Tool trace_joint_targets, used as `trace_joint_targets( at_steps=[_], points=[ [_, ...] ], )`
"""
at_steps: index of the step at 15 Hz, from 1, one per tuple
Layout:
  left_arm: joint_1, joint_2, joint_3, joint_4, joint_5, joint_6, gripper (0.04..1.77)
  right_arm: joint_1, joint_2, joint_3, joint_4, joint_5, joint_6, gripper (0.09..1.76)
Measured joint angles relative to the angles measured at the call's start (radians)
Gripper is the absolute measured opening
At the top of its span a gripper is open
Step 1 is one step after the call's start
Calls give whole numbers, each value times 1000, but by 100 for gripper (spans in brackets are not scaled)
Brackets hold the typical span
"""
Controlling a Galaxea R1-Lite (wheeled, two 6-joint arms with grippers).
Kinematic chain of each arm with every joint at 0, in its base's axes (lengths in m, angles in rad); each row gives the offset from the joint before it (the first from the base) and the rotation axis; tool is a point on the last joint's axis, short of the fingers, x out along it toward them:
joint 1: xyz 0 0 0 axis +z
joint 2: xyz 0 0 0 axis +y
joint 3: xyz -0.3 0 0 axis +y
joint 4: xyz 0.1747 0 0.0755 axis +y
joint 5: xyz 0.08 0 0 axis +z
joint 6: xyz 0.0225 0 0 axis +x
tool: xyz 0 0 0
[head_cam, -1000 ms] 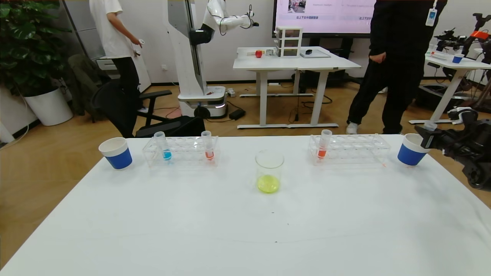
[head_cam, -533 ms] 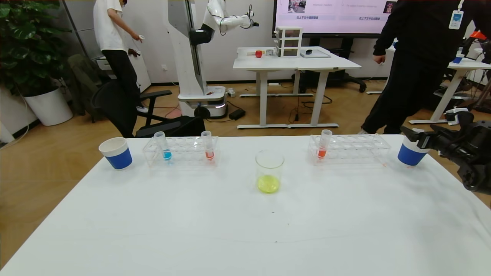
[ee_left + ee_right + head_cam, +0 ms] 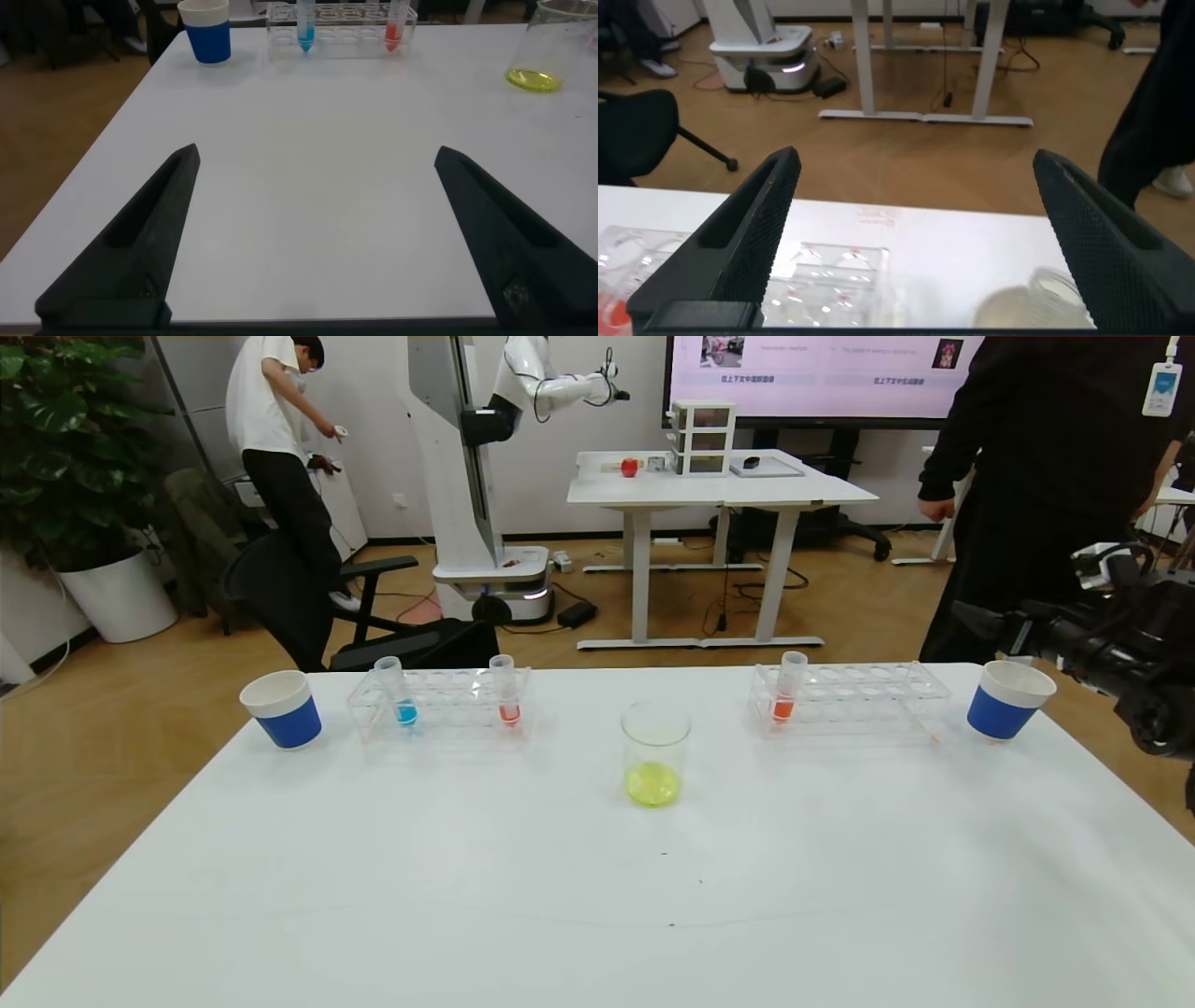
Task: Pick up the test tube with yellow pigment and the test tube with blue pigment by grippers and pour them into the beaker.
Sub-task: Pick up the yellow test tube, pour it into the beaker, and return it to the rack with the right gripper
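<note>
Yellow is poured; our right end effector [image 3: 980, 621] has lifted clear.
It gapes wide, empty, above the right cup [image 3: 1005, 700]; the beaker [image 3: 655, 754] holds yellow, the blue tube [image 3: 400, 693] waits racked.

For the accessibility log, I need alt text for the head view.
A beaker holding yellow liquid stands mid-table between two clear racks; the blue tube sits in the left rack. The right gripper, open, hovers above the right paper cup.
</note>
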Motion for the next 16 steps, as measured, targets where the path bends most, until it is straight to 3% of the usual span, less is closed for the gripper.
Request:
trace_joint_targets(
  at_steps=[3, 7, 16],
  points=[
    [0, 0, 0, 0, 0, 0, 175, 108, -111, 45, 11, -129, 4, 174],
    [0, 0, 0, 0, 0, 0, 175, 190, -332, 198, 12, -178, 0, 174],
    [0, 0, 0, 0, 0, 0, 175, 206, -1044, 595, 81, -182, -23, 174]
  ],
)
